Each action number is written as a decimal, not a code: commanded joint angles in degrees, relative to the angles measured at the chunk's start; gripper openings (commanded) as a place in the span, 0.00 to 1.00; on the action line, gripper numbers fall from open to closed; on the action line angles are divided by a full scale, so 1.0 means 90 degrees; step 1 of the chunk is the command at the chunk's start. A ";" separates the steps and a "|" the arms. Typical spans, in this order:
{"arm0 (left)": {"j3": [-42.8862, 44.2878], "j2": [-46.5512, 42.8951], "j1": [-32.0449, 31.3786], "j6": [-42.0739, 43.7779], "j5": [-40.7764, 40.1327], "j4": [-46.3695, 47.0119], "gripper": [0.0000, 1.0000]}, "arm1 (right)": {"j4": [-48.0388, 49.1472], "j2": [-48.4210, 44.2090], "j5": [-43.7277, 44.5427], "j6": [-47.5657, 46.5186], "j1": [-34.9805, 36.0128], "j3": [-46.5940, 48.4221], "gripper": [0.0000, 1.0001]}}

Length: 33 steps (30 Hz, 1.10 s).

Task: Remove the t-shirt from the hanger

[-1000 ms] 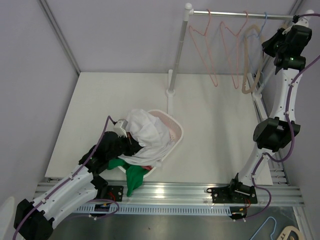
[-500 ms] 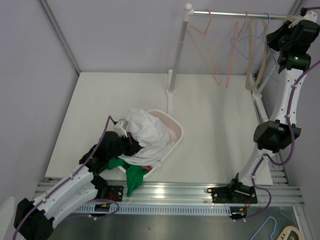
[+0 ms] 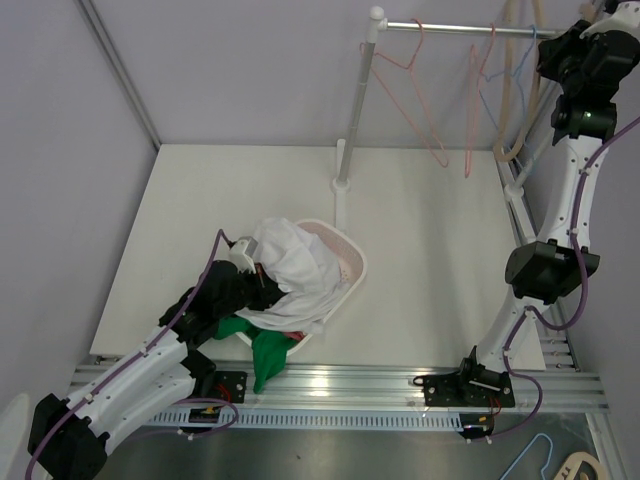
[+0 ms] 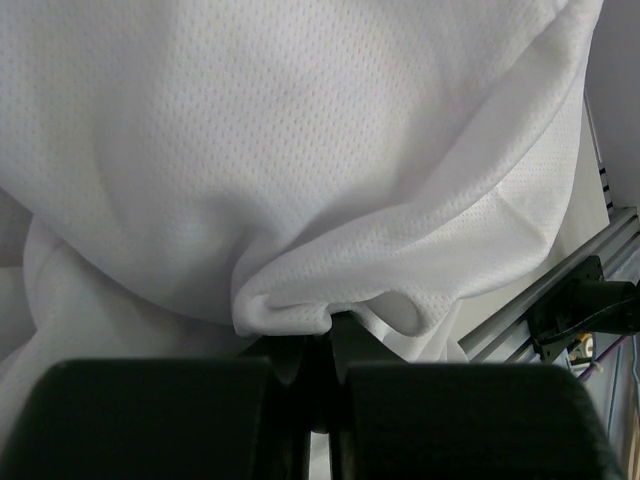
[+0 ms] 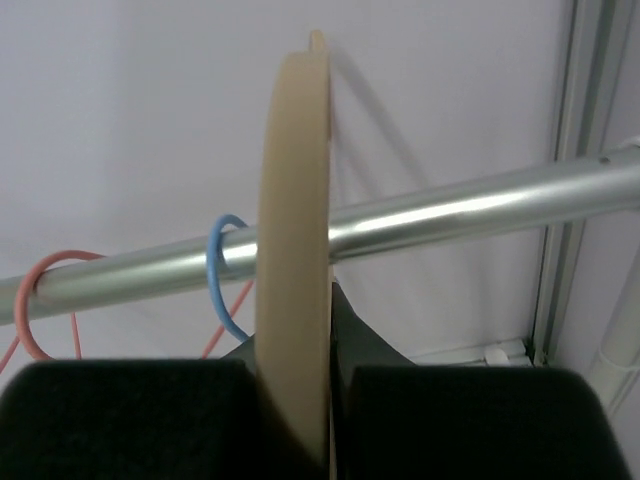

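1. On the far rail [image 3: 455,29], two pink hangers [image 3: 430,138], one blue hanger [image 5: 212,275] and one beige hanger [image 5: 292,250] are counted.
2. One basket [image 3: 350,262] is counted on the table.
3. One white t-shirt [image 3: 295,265] and one green garment [image 3: 268,355] are counted there.

White table [image 3: 430,270] w/ pink basket [image 3: 350,262], rack base [image 3: 341,184].

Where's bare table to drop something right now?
Free: table left of the rack pole, behind the basket; also between basket and right arm. Crowded: near-left, left gripper pinching the shirt over the basket; far right, right gripper holding a hanger at the rail.
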 commanded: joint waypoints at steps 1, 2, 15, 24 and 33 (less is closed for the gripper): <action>0.0229 -0.0053 -0.0028 0.0168 -0.0106 0.0046 0.02 | 0.0831 0.0265 0.0083 -0.0346 0.0148 0.0260 0.00; 0.0239 -0.0034 -0.0028 0.0168 -0.0125 0.0027 0.02 | 0.0860 0.0334 0.0074 -0.0337 0.0148 0.0320 0.00; 0.0346 0.0191 -0.0028 0.0236 -0.0174 0.0173 0.02 | 0.1330 0.1086 0.0357 -0.0356 0.0187 0.0759 0.00; 0.0336 0.0406 -0.0028 0.0236 -0.0086 0.0310 0.02 | 0.0744 0.0999 0.0230 -0.0200 0.0041 0.0584 0.00; 0.0278 0.0484 -0.0028 0.0246 -0.0008 0.0417 0.01 | -0.0808 0.0238 0.0240 -0.0307 -0.0106 0.0457 0.00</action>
